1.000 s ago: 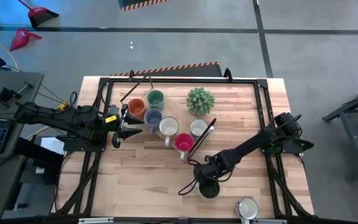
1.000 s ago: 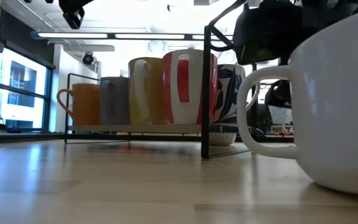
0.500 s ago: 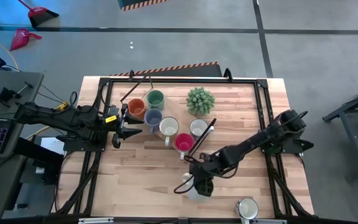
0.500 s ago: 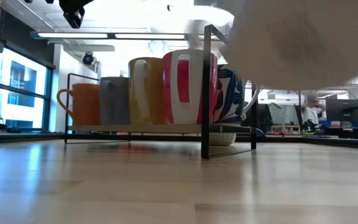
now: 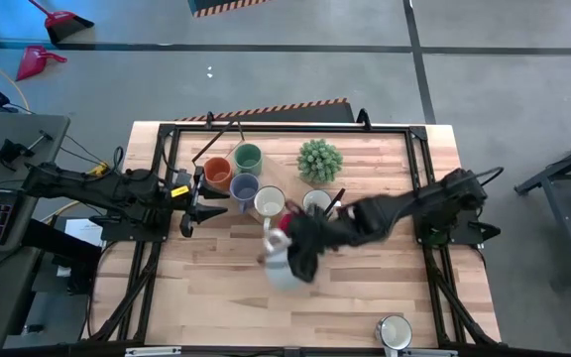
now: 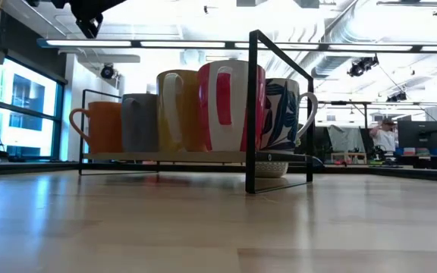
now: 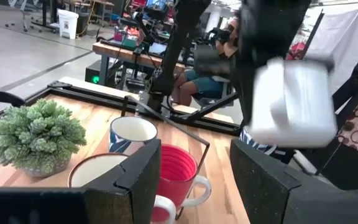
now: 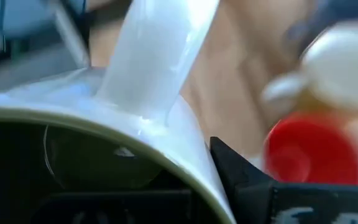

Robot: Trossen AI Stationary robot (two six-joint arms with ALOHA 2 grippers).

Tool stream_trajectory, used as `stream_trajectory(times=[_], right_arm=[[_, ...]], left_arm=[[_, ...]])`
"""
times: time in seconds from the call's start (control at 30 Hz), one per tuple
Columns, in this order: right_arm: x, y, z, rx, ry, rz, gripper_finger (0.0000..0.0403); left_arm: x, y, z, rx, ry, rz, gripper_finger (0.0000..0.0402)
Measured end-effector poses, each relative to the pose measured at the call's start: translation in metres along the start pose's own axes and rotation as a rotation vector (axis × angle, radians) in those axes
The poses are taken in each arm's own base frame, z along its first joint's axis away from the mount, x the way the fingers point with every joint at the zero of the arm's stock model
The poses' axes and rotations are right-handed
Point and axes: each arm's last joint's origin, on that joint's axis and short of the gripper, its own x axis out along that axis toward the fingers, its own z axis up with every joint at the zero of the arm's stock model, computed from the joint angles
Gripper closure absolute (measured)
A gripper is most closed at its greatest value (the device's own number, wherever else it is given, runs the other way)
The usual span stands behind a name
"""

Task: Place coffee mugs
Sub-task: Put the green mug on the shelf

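Note:
My right gripper [image 5: 298, 250] hangs over the middle of the table, shut on a white mug [image 5: 279, 264], which also shows lifted in the left wrist view [image 7: 291, 102]. Just beyond it, several mugs stand side by side on a black wire rack [image 6: 250, 106]: orange [image 5: 217, 173], dark green [image 5: 248, 157], blue-grey [image 5: 244, 185], cream [image 5: 269, 202], red [image 7: 176, 171] and a patterned white one [image 5: 315, 201]. Another white mug [image 5: 394, 330] stands by the near edge. My left gripper [image 5: 194, 203] waits open at the left of the rack. My right gripper holds the white mug by its rim [image 8: 185, 149], close to the handle [image 8: 154, 56]; one finger [image 8: 241, 180] shows outside the wall and the other is hidden. The fingers come from above, and the mug hangs below them, lifted clear of the table.
A spiky green potted plant [image 5: 319, 159] stands behind the rack toward the far edge. A black frame [image 5: 416, 178] runs around the table top. Bare wood lies between the rack and the near edge. A person sits beyond the table in the left wrist view [image 7: 204, 74].
My right gripper has lifted the white mug off the table near the near edge and carried it up and toward the far-left, toward the rack of mugs. The mug has risen out of the low view. The left arm has kept still.

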Motion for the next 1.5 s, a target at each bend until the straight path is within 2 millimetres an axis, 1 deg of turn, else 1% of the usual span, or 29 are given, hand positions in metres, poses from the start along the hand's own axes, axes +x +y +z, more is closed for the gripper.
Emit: stream_trajectory(times=[0.17, 0.3, 0.5, 0.57, 0.67, 0.77, 0.87, 0.97, 1.07, 1.13, 1.23, 1.37, 1.5], right_arm=[[-0.013, -0.037, 0.037, 0.046, -0.102, -0.128, 0.0403], [-0.016, -0.076, 0.061, 0.133, -0.169, -0.202, 0.0403], [-0.009, -0.132, 0.079, 0.308, -0.189, -0.302, 0.0403], [-0.008, -0.149, 0.084, 0.378, -0.192, -0.304, 0.0403], [-0.003, -0.171, 0.087, 0.467, -0.179, -0.317, 0.0403], [0.009, -0.190, 0.088, 0.525, -0.149, -0.337, 0.0403], [0.024, -0.201, 0.085, 0.552, -0.101, -0.365, 0.0403], [0.041, -0.207, 0.081, 0.559, -0.049, -0.373, 0.0403], [0.054, -0.212, 0.072, 0.562, 0.031, -0.412, 0.0403], [0.059, -0.215, 0.069, 0.560, 0.064, -0.440, 0.0403], [0.061, -0.219, 0.061, 0.560, 0.132, -0.500, 0.0403], [0.059, -0.221, 0.063, 0.568, 0.100, -0.517, 0.0403], [0.057, -0.222, 0.062, 0.563, 0.105, -0.533, 0.0403]], left_arm=[[0.000, 0.000, -0.001, 0.002, 0.011, 0.003, 0.0222], [0.000, 0.001, -0.003, 0.004, 0.033, 0.008, 0.0222], [-0.001, 0.001, -0.005, 0.007, 0.051, 0.013, 0.0222], [-0.001, 0.001, -0.005, 0.007, 0.052, 0.014, 0.0222], [-0.001, 0.001, -0.005, 0.007, 0.053, 0.014, 0.0222], [-0.001, 0.001, -0.005, 0.007, 0.055, 0.014, 0.0222], [-0.001, 0.001, -0.005, 0.007, 0.055, 0.014, 0.0222], [-0.001, 0.001, -0.005, 0.007, 0.054, 0.014, 0.0222], [-0.001, 0.001, -0.005, 0.007, 0.054, 0.014, 0.0222], [-0.001, 0.001, -0.005, 0.007, 0.054, 0.014, 0.0222], [-0.001, 0.001, -0.005, 0.006, 0.053, 0.014, 0.0222], [-0.001, 0.001, -0.005, 0.005, 0.054, -0.004, 0.0222], [-0.001, 0.001, -0.005, 0.005, 0.055, -0.010, 0.0222]])
